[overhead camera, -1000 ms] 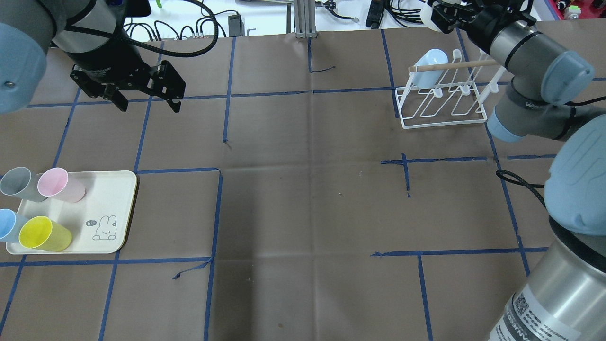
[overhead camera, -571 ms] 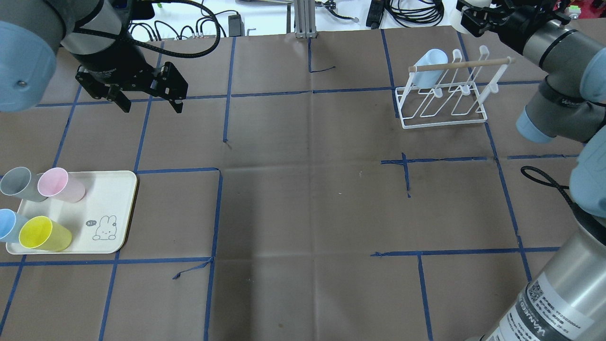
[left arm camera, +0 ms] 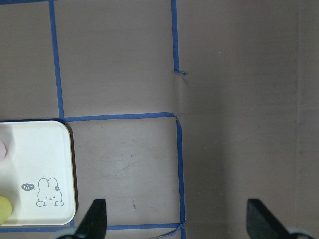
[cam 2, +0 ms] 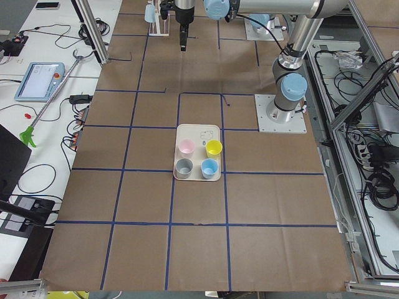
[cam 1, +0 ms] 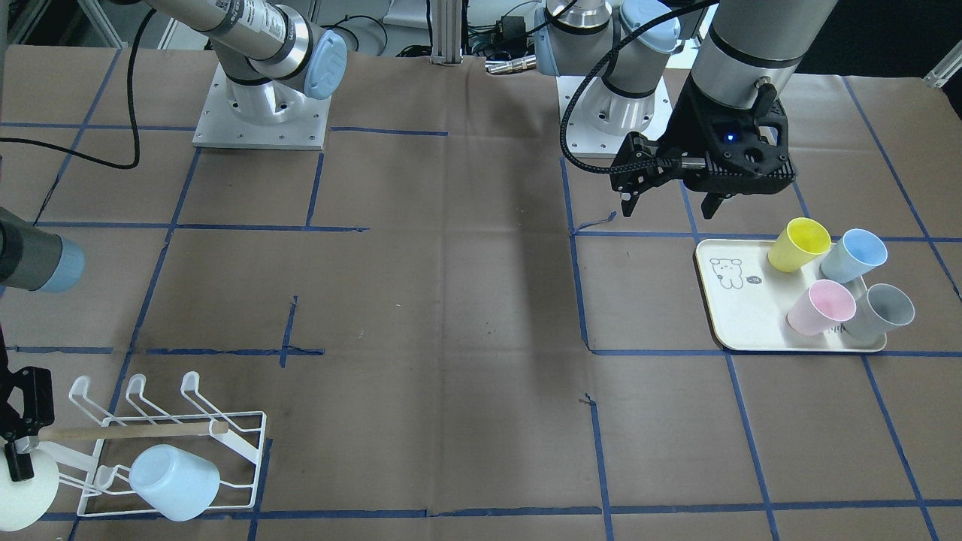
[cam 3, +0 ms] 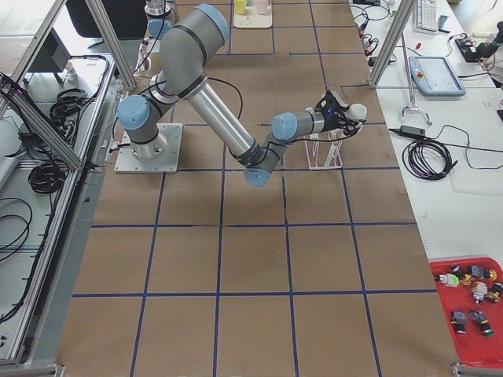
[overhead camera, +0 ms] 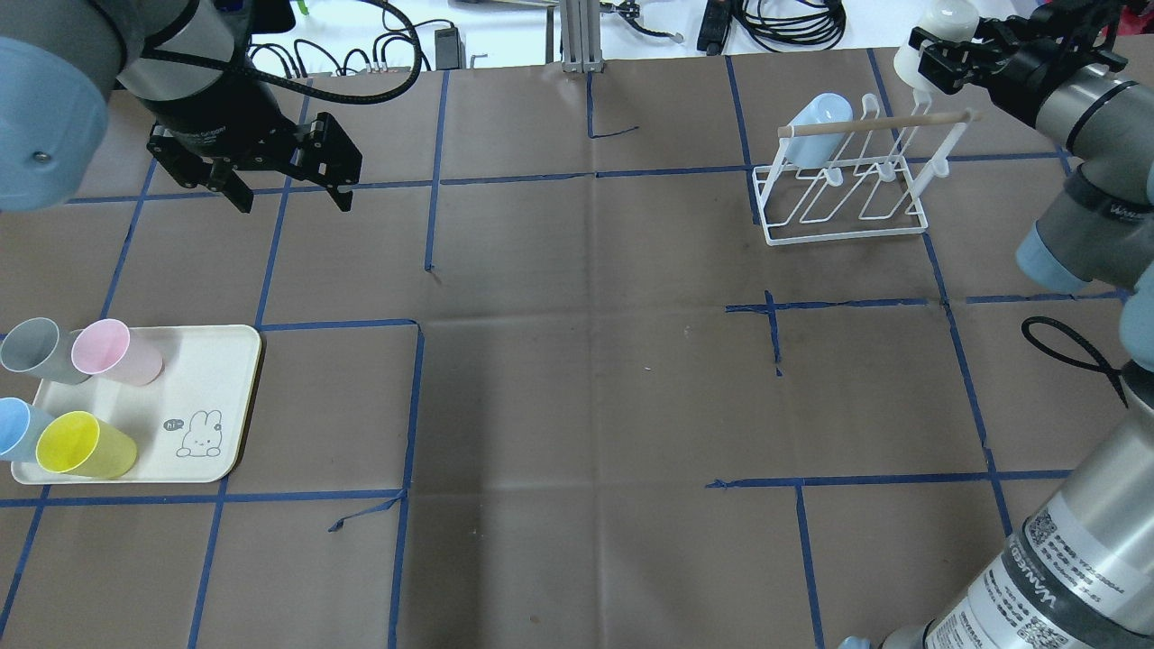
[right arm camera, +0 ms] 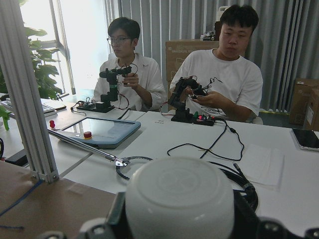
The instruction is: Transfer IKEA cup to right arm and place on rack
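Cup first: the white IKEA cup [overhead camera: 943, 20] is clamped between the fingers of the right gripper [overhead camera: 954, 52], off the bench at the far right corner. It hangs just past the right-hand end of the rack [overhead camera: 847, 194]. From my right wrist camera I get only its rounded white body filling the bottom of the view. I cannot tell whether it touches the rack's dowel handle [overhead camera: 879, 123], whose tip lies close under the gripper. The right arm [overhead camera: 1095, 99] reaches in from the right edge.

The rack stands near the far edge, toward that same corner. A light blue cup [overhead camera: 816, 126] already hangs tilted on a prong at its left end. The handle runs lengthwise above the two rows of prongs.

A black cable loop [overhead camera: 1073, 347] hangs from the right arm by the right edge. Beyond the far edge two operators [right arm camera: 219, 74] sit at a white desk [right arm camera: 199, 144].

My left gripper [overhead camera: 290, 203] hovers over the far left part of the bench, fingers spread wide and holding nothing. Near the left edge sits a cream tray [overhead camera: 212, 370] with a yellow cup [overhead camera: 81, 443], a pink cup [overhead camera: 113, 350], a grey cup [overhead camera: 36, 347] and a blue cup [overhead camera: 13, 428] on it.
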`<state>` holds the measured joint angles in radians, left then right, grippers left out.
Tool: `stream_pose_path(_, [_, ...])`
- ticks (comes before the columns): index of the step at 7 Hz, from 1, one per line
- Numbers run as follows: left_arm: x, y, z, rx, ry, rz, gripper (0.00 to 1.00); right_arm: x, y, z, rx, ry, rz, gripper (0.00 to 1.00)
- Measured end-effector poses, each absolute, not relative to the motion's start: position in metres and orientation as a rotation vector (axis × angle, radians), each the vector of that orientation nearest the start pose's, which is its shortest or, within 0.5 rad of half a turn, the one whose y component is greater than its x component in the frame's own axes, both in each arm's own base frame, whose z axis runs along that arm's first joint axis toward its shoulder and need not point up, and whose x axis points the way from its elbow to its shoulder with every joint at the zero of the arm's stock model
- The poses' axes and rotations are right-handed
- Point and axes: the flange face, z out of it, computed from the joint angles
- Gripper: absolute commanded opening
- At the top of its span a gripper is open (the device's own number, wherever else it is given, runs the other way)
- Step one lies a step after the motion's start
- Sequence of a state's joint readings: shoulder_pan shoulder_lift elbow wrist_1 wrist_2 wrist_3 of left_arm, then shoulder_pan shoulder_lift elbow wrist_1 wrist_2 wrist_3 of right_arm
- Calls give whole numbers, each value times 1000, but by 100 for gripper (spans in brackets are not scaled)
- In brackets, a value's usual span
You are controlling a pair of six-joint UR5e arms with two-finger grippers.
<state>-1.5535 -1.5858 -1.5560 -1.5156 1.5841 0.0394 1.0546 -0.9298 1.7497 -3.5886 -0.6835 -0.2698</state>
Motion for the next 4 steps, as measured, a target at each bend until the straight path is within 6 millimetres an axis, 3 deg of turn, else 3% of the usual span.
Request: stream_pose_path(4, [-124,-505,494,25,3123,-84,100,-127,-643,269,-416,2243,-1733,33])
